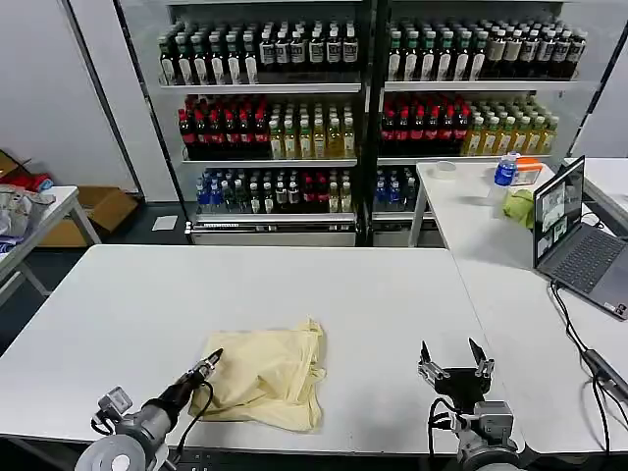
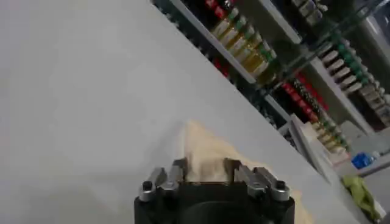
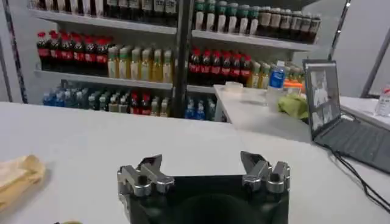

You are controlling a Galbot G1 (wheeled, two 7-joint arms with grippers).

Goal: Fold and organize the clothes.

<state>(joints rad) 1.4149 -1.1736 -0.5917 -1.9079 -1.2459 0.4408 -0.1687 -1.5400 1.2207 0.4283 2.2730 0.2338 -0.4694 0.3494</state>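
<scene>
The clothes are one pale cream-yellow T-shirt [image 1: 267,375], lying crumpled and partly folded on the white table [image 1: 147,294] near its front edge. My left gripper [image 1: 213,359] reaches in from the front left and sits at the shirt's left edge. In the left wrist view the cream fabric [image 2: 204,152] fills the narrow gap between its fingers [image 2: 177,171], which are closed onto it. My right gripper [image 1: 456,365] hovers open over bare table to the right of the shirt, well apart from it, with nothing between its fingers [image 3: 150,164]. A corner of the shirt [image 3: 18,176] shows in the right wrist view.
A second white table [image 1: 510,285] adjoins on the right with an open laptop [image 1: 574,235], its cable, a yellow-green lump [image 1: 520,206] and a blue bottle [image 1: 505,169]. Drink shelves [image 1: 363,98] stand behind. A side table [image 1: 29,221] holds a grey-white bundle at far left.
</scene>
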